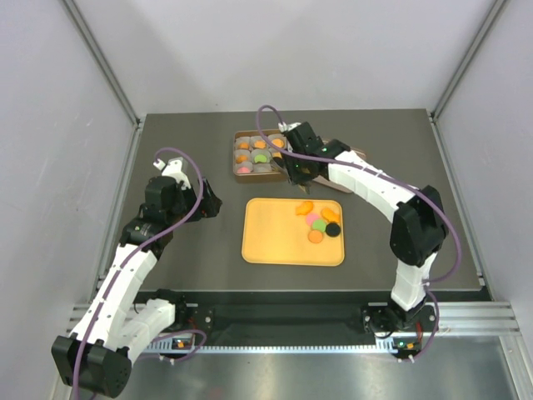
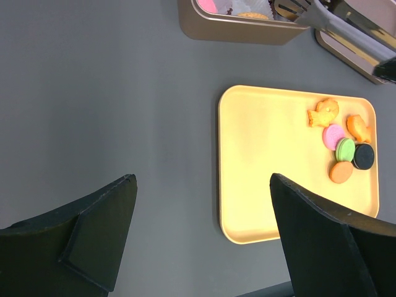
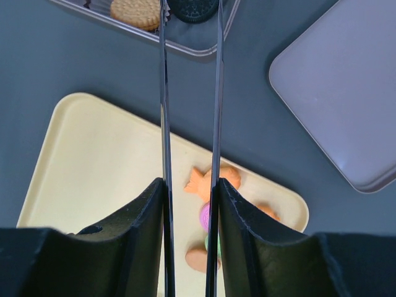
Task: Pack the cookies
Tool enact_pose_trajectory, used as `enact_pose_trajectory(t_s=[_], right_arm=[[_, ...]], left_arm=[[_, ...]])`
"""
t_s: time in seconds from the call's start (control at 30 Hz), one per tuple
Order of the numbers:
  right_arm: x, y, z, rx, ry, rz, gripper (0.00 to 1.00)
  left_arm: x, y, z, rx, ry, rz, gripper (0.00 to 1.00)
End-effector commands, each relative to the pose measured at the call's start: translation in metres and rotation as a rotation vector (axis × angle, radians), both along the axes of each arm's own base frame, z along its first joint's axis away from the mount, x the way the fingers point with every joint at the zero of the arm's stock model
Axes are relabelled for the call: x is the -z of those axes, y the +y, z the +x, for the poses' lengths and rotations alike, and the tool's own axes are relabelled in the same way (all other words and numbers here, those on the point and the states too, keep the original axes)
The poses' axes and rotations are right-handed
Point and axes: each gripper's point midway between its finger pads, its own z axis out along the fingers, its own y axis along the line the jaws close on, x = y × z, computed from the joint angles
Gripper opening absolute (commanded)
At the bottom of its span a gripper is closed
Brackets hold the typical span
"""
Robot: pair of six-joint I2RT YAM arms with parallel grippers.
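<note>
Several cookies (image 1: 319,221) lie at the right end of the yellow tray (image 1: 275,242): two orange fish shapes, and pink, green, black and orange discs (image 2: 345,149). The brown box (image 1: 236,156) behind it holds cookies in paper cups. My right gripper (image 1: 300,171) is shut on metal tongs (image 3: 164,93), which reach over the box's near right corner. A black cookie (image 3: 193,7) sits between the tong tips, next to a tan cookie (image 3: 136,12); I cannot tell whether it is gripped. My left gripper (image 2: 203,182) is open and empty, left of the tray.
The box's lid (image 3: 346,80) lies on the table right of the box. The tray's left half (image 2: 266,161) is bare. Grey walls stand around the dark table (image 1: 183,242).
</note>
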Motion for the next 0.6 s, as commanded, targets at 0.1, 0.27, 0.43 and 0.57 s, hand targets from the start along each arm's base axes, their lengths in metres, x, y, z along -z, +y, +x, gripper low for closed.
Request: enact_pose_trajectory(t_s=[0.1,0.27,0.43,0.57], right_arm=[[-0.017,0.005,0.018,0.017,-0.078,0.057,0.33],[-0.023,0.0,0.015,0.022,-0.09,0.058,0.34],[-0.03,-0.003,0.014,0.024,-0.098,0.058,0.35],[-0.034,-0.005,0.011,0.026,-0.099,0.059,0.35]], left_arm=[[-0.01,-0.001,0.005,0.005,-0.045,-0.014,0.93],[-0.009,-0.002,0.005,0.007,-0.041,-0.014,0.93],[-0.009,-0.001,0.005,0.004,-0.043,-0.013,0.93],[-0.009,-0.001,0.006,0.004,-0.042,-0.012,0.93]])
